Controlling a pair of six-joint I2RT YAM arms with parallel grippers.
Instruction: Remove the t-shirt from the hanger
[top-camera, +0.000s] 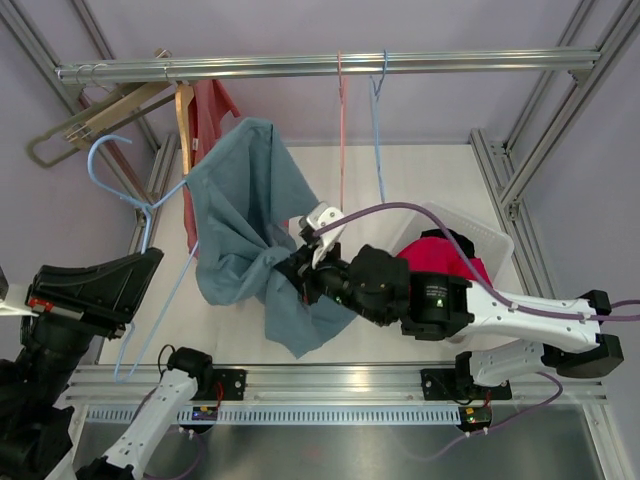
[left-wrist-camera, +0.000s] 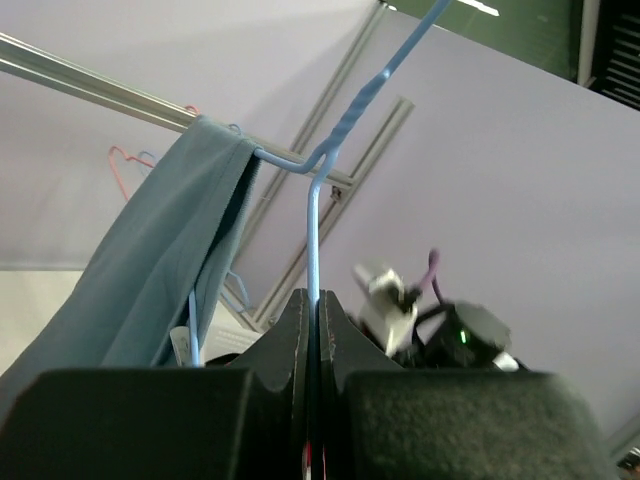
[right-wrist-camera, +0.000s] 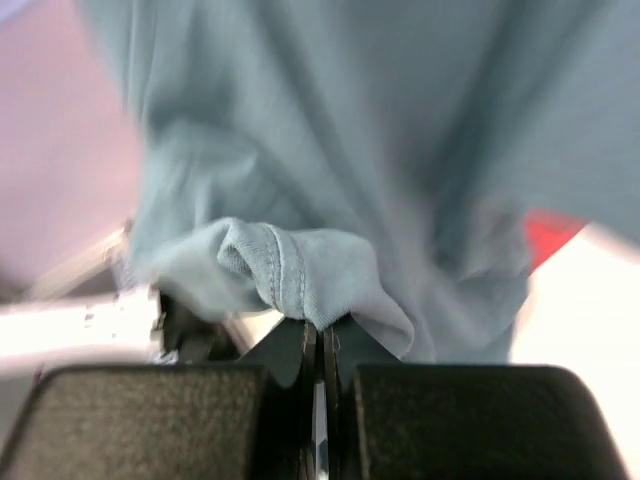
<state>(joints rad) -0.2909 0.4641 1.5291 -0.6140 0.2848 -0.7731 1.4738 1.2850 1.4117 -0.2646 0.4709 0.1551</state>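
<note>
A blue-grey t-shirt hangs bunched on a light blue wire hanger. My left gripper is at the left, shut on the hanger's wire. In the left wrist view the wire of the hanger runs straight up from between the closed jaws of the left gripper, with the t-shirt draped to its left. My right gripper is at the shirt's lower right side. The right wrist view shows the right gripper shut on a stitched fold of the t-shirt.
A metal rail crosses the back, carrying wooden hangers, a red garment, a pink wire hanger and a blue one. A white basket with red clothing stands at the right, behind the right arm.
</note>
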